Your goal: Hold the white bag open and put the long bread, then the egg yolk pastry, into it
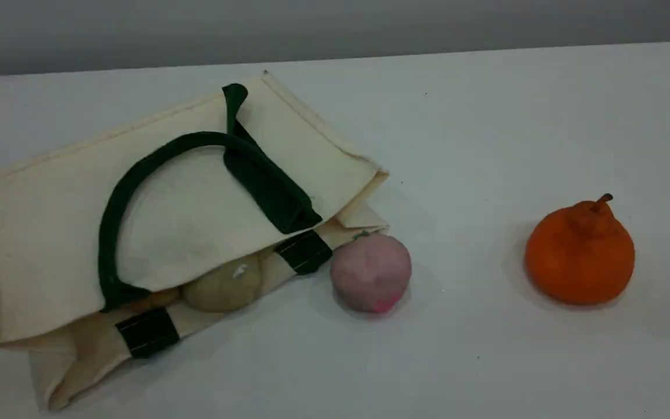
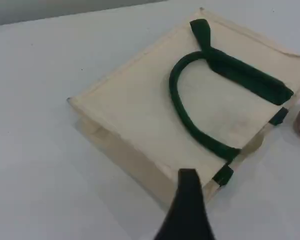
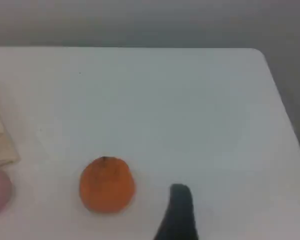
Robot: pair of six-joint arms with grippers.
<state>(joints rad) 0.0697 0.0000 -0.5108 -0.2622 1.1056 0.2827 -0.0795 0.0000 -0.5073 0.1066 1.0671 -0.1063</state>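
A large cream-white canvas bag (image 1: 44, 209) with dark green strap handles (image 1: 137, 174) lies flat on the white bench (image 1: 486, 116), its mouth toward the near edge. Just inside the mouth sits the small round beige-tan egg yolk pastry (image 1: 224, 285) with 1 white mark. Left of it a golden-orange sliver, seemingly the long bread (image 1: 157, 298), peeks out. A pink ball (image 1: 370, 272) sits just beside the bag, with an orange stemmed fruit (image 1: 579, 253) well apart. The left tool (image 2: 187, 200), raised short of the bag, and the right tool (image 3: 179, 210), near the fruit, are both spread and pinch nothing.

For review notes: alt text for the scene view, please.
A cream-white canvas tote with dark green handles lies flat on a white table, a round beige pastry in its mouth; a pink ball beside it, an orange fruit farther right.
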